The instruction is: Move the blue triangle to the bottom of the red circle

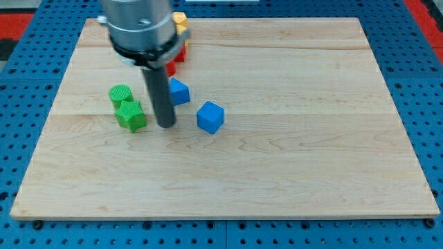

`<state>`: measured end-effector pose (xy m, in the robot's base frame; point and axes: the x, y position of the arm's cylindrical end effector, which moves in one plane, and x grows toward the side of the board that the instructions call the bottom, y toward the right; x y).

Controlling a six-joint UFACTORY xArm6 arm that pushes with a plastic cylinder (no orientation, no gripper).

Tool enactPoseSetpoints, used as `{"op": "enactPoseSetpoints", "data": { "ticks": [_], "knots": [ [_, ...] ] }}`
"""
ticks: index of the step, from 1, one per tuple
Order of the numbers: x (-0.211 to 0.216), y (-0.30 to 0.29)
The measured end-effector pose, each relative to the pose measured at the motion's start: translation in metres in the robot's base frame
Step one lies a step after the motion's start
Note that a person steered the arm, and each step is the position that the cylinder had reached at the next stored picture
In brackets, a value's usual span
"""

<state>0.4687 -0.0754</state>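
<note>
two blue blocks point(178, 90) point(210, 116), two green blocks point(120, 94) point(131, 115). red point(174, 61) and yellow point(181, 20) pieces peek out behind the dark rod point(163, 93). pale striped wooden board point(291, 124) on blue pegboard point(28, 76).

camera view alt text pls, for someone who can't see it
My tip rests on a wooden board, between a green star-like block on the view's left and a blue triangle and blue cube on the right. A green cylinder sits nearby; red and yellow blocks lie partly hidden behind the arm.

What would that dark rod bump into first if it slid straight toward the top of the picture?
Probably the blue triangle, which sits just above and slightly right of my tip. The rod hides part of it, so my tip might only graze its left edge.
</note>
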Motion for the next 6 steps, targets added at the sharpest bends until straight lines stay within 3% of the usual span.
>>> {"op": "enactPoseSetpoints", "data": {
  "ticks": [3, 6],
  "knots": [
    [-0.066, 0.011],
    [-0.074, -0.01]
  ]
}}
